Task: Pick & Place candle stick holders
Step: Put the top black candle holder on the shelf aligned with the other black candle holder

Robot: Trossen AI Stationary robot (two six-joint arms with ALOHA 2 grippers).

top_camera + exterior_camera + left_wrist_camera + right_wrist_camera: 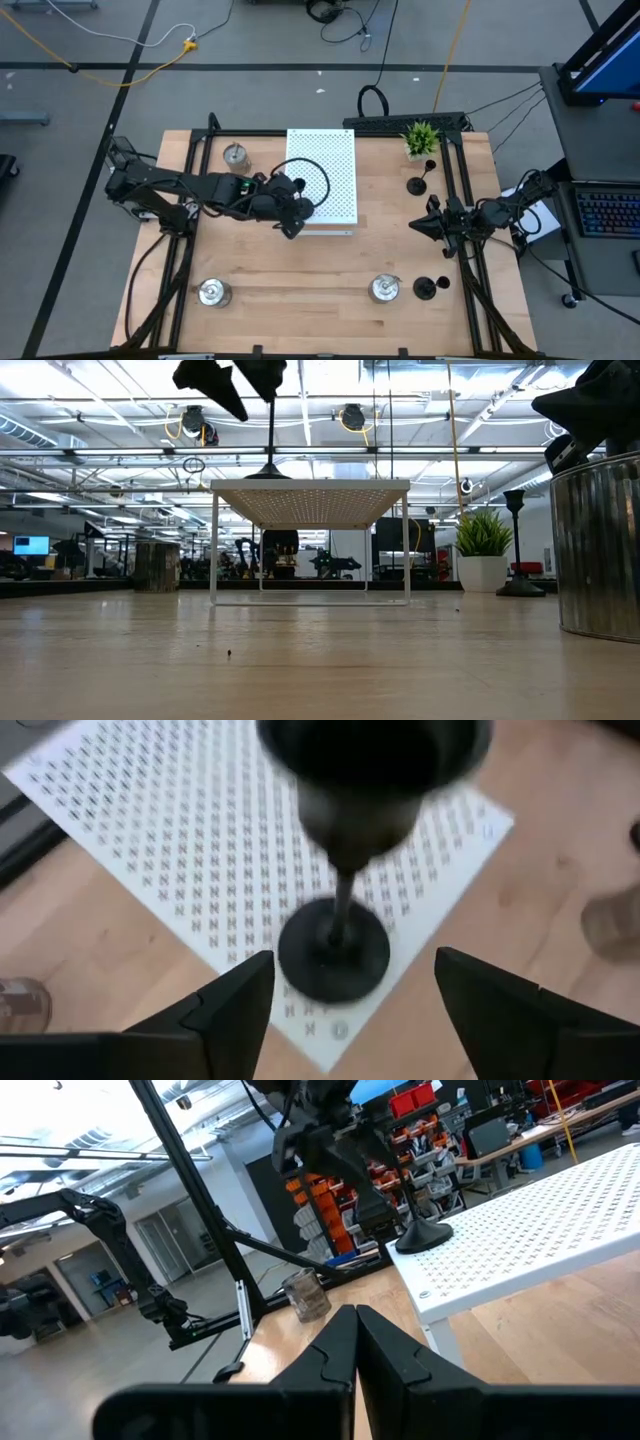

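A black candle stick holder [335, 955] stands upright by its round base on the white perforated board [330, 165]. It also shows in the low view [269, 468]. My left gripper [353, 960] is open and hovers by the holder's cup [370, 765], touching nothing. In the high view my left gripper [290, 215] is at the board's near left part. My right gripper [355, 1342] is shut and empty at the table's right side [425, 226]. Two more black holders [418, 184] [427, 288] and three silver ones [236, 156] [212, 292] [385, 288] stand on the table.
A green potted plant [421, 138] stands at the far right, next to a black holder. The board stands on thin legs above the table [310, 495]. A silver holder [600, 550] stands close to the low camera. Bare wood lies along the middle near the front edge.
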